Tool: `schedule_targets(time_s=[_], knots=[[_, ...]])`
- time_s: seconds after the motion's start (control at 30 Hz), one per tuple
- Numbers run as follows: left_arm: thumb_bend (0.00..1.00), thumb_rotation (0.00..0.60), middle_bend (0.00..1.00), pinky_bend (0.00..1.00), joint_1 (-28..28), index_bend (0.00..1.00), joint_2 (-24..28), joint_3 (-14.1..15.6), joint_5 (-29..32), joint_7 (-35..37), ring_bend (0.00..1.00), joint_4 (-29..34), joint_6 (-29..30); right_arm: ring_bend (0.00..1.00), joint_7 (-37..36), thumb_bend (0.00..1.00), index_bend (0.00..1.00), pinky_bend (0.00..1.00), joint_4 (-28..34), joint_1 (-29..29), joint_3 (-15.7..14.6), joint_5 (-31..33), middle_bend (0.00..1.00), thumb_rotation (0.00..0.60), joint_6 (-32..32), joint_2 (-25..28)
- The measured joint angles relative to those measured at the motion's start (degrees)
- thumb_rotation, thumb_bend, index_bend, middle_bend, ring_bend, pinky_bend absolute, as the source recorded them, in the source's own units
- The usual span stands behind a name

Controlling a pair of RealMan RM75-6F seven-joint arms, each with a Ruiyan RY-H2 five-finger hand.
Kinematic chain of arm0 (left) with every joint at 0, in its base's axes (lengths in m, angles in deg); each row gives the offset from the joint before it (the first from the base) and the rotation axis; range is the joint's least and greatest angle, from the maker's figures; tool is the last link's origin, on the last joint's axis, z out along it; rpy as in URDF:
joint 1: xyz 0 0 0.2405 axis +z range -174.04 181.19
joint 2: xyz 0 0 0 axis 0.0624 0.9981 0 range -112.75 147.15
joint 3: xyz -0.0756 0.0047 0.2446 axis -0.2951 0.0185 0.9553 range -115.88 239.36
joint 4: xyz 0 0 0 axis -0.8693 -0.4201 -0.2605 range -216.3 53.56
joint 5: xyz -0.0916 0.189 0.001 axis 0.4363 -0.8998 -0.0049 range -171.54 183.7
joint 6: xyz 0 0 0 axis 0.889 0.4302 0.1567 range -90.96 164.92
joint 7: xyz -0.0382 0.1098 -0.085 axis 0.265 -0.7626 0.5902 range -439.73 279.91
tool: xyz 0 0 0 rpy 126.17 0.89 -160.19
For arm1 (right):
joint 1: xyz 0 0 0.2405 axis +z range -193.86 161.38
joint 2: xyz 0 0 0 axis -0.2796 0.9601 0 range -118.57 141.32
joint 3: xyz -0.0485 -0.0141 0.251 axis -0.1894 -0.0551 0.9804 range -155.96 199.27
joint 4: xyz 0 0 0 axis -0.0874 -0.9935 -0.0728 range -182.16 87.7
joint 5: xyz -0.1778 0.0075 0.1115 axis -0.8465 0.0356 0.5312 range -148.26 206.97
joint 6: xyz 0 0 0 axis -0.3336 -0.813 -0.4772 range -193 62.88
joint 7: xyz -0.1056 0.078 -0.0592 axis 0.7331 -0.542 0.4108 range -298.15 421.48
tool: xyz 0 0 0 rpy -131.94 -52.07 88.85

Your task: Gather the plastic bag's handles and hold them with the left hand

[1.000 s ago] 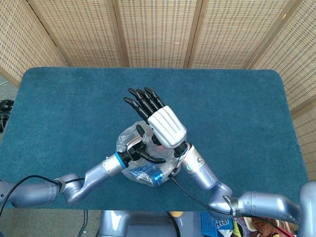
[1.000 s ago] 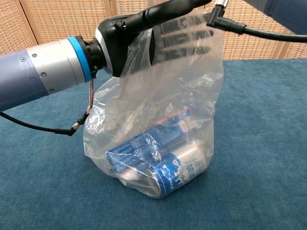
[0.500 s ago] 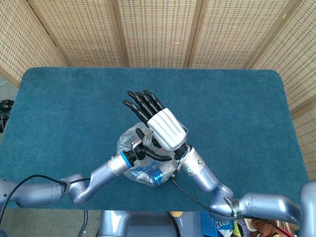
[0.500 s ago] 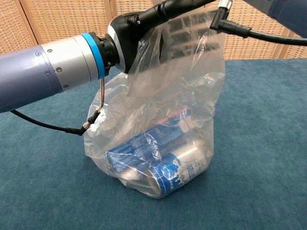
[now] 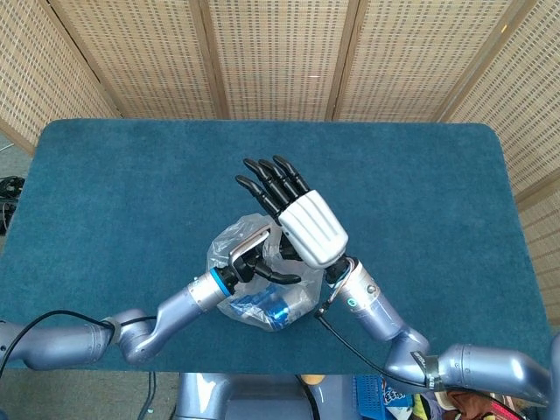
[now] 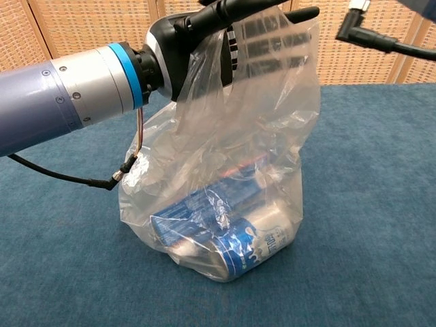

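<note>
**Left hand at the mouth of the bag, right hand pulling away**

The plastic bag (image 6: 225,170) stands on the blue table (image 5: 131,175), near the front edge and about in the middle. Inside, at the bottom, lie a blue box and a blue and white can (image 6: 235,238). The left hand (image 5: 254,258) is at the top of the bag, and its dark fingers (image 6: 231,10) go across the raised film. In the chest view the plastic hangs from them, so I judge that this hand holds the upper part of the bag. Whether both handles are in the grip, I cannot tell. The right hand (image 5: 311,223) is above the bag with its fingers straight and apart, and it holds nothing.

The risk, as I see it, is that only one handle or a fold of film is caught. Then the other side may drop and the mouth may open again. The film is thin and slippery, so a loose hold could let it slide out. A strong pull to one side could also tip the bag, because the can is heavy and can roll.

Compared with half a second ago, the right hand has moved up and to the right, away from the bag top. Its cable plug has shifted right too. The left hand has stayed at the bag.
</note>
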Motion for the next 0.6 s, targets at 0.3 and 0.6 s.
schedule_targets(time_s=[0.3,0.6], knots=[[0.01,0.600,0.20,0.17,0.41,0.24,-0.46,-0.04,-0.47,-0.28,0.17,-0.49,0.06,0.00,-5.35,0.00,0.00,0.00,0.21,-4.24,-2.01,-3.60,0.00,0.600,-3.14,4.61],[0.01,0.600,0.20,0.17,0.83,0.24,-1.17,-0.43,-0.38,-0.04,0.17,-0.72,0.45,0.00,-8.75,0.00,0.00,0.00,0.78,-8.67,-6.23,-8.52,0.00,0.600,-5.35,9.32]])
